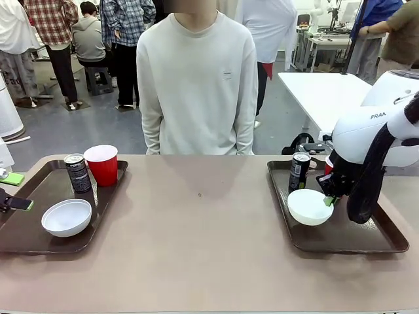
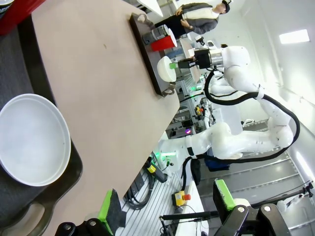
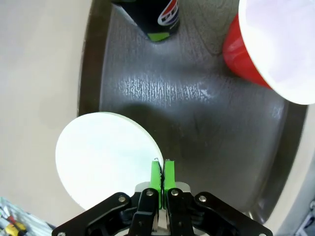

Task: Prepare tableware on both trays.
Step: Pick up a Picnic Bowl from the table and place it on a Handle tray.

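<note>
On the right tray [image 1: 366,245], near its front-left corner, my right gripper [image 1: 329,201] is pinched shut on the rim of the white bowl [image 1: 309,207]; the wrist view shows the green pads [image 3: 156,177] pressed together over the bowl's [image 3: 101,160] thin edge, so I'm holding it by the lip only. The dark can [image 1: 299,172] stands just behind the bowl toward the person, and the red cup [image 3: 266,44] sits beside the can further right on the tray; both are close but apart from the bowl. Step in hand looks like setting this bowl into its spot on the tray. To do it well: keep the bowl level, since a rim pinch lets it tip; lower until the base sits flat on the tray floor [image 3: 197,98], well inside the raised rim, then let go straight and lift up without dragging the lip. Keep clear of the can, it's tall and slim and would topple from a nudge. My left gripper [image 2: 165,206] has its fingers spread wide and holds nothing, hovering by the left tray [image 1: 39,242], where the other bowl [image 1: 67,217], can [image 1: 78,173] and cup [image 1: 102,165] already sit.
</note>
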You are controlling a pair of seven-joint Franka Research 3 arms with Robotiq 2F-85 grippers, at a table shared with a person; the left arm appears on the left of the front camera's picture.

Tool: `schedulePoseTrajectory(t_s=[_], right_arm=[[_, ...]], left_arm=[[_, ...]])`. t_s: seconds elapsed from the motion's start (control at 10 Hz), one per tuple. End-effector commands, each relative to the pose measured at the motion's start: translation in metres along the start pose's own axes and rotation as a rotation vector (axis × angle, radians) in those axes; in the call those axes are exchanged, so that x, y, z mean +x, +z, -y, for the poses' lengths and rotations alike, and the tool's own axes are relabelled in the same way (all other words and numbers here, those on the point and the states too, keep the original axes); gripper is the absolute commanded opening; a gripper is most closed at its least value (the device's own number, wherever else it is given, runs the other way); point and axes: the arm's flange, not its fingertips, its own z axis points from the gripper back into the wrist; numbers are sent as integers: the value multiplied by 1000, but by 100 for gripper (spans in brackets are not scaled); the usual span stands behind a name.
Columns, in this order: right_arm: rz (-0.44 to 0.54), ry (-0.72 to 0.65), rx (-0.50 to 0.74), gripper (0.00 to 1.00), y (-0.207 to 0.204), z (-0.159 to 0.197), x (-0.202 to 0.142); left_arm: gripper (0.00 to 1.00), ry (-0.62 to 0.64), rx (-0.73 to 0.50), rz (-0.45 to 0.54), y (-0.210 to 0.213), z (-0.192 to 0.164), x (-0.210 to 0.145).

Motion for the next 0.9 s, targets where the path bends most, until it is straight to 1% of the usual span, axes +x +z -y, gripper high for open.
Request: schedulePoseTrajectory(t_s=[0.0, 0.2, 0.3, 0.4, 0.5, 0.8], right_arm=[[0, -15, -1, 0, 11, -12, -5], [0, -15, -1, 0, 11, -12, -5], [4, 6, -3, 3, 6, -7, -1], [14, 44, -44, 3, 0, -10, 2], [-6, 70, -62, 3, -5, -13, 6], [-61, 70, -91, 3, -22, -16, 22]], left_arm=[[100, -17, -7, -5, 3, 0, -3], [100, -17, -7, -5, 3, 0, -3], [100, -17, -7, -5, 3, 0, -3], [100, -17, -7, -5, 3, 0, -3], [100, -17, -7, -5, 3, 0, -3], [100, -17, -7, -5, 3, 0, -3]])
